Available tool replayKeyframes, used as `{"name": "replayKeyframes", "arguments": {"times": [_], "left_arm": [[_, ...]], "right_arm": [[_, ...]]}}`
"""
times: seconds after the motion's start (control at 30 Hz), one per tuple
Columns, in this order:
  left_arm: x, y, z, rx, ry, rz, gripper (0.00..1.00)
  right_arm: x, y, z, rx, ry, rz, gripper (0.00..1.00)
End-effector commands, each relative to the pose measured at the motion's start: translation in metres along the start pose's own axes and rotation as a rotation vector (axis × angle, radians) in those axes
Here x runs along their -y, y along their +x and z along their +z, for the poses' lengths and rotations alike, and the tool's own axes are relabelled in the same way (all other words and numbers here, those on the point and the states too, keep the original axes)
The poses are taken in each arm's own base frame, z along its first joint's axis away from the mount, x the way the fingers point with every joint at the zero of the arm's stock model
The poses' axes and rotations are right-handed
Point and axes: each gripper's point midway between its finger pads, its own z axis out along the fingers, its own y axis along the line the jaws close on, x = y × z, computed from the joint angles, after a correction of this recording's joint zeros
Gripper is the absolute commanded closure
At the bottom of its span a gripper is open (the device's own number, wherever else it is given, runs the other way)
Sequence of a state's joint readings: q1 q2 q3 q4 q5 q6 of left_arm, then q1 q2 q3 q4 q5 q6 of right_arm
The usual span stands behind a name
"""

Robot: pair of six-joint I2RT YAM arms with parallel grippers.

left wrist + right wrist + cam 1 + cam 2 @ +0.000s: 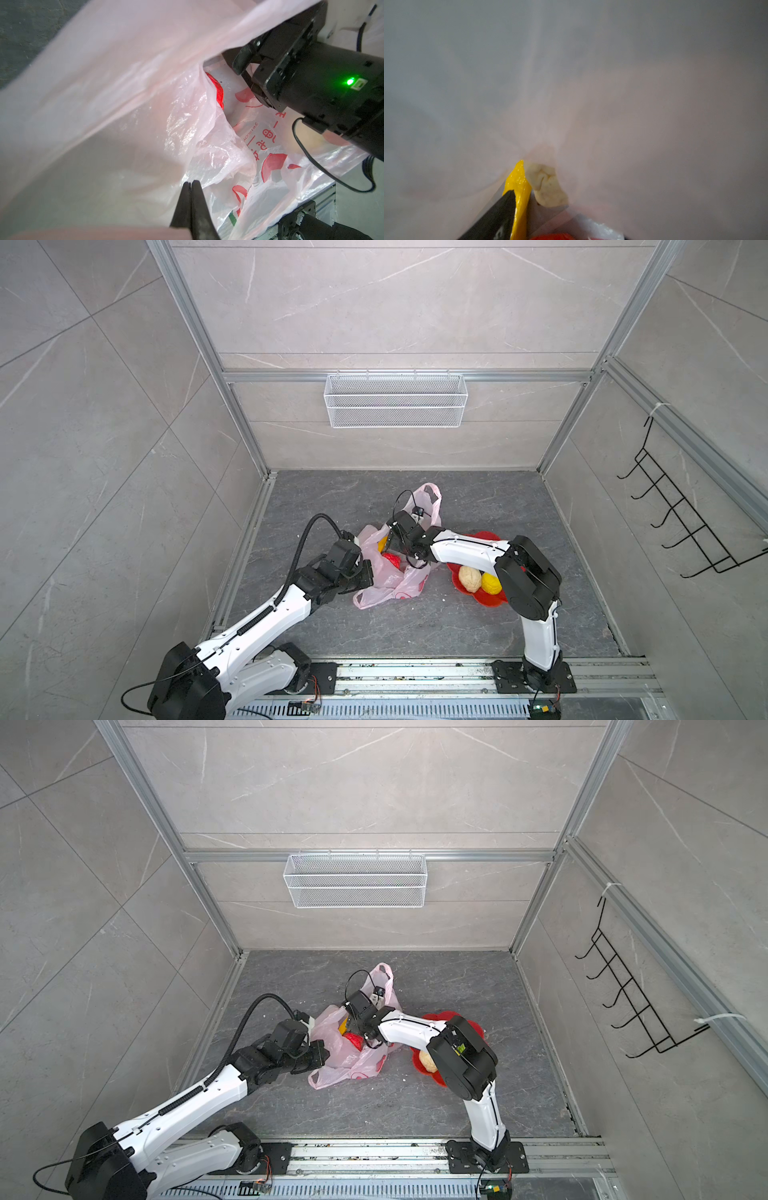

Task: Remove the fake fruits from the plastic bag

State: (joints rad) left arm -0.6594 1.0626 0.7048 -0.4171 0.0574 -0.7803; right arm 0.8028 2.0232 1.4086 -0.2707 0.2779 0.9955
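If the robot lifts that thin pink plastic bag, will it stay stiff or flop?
Probably flop: the thin pink crinkly plastic bag sags in folds. Likely light too, since the left gripper pinching one edge seems to tent it.

- A dark grey, marble-veined floor slab (332,626) carries everything; it is flat and matte, with pale veins across it.
- The plastic bag (386,580) lies crumpled just short of the slab's centre, toward 9 o'clock. It is pale pink and translucent, with red prints on its 5 o'clock side.
- One loop handle of the bag points to 12 o'clock, the other lies flat toward 7 o'clock.
- A red flower-shaped dish (488,600) sits at 3 o'clock from the bag, just beside it.
- A small white speck (444,598) lies between bag and dish, at their 6 o'clock side.
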Motion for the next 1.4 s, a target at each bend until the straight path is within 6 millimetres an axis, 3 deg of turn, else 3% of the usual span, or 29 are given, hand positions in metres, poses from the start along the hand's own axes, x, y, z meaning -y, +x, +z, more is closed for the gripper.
{"name": "replayKeyframes", "arguments": {"times": [0.0, 0.47, 0.7, 1.17, 1.37], "left_arm": [[0.007, -0.005, -0.003, 0.022, 0.027, 0.027, 1.00], [0.006, -0.005, -0.001, 0.020, 0.014, 0.018, 1.00], [0.000, -0.003, -0.005, 0.028, 0.001, 0.011, 1.00], [0.005, -0.003, -0.003, 0.010, 0.013, 0.016, 1.00], [0.003, -0.004, -0.009, 0.017, 0.002, 0.019, 1.00]], "right_arm": [[0.001, -0.011, 0.008, 0.027, 0.014, 0.026, 0.20], [0.001, -0.022, 0.030, 0.020, 0.014, -0.005, 0.19], [-0.010, -0.026, 0.042, 0.035, -0.009, -0.035, 0.18], [-0.012, -0.044, 0.045, 0.143, -0.016, -0.073, 0.15], [-0.009, -0.040, 0.057, 0.120, -0.006, -0.070, 0.17]]}}
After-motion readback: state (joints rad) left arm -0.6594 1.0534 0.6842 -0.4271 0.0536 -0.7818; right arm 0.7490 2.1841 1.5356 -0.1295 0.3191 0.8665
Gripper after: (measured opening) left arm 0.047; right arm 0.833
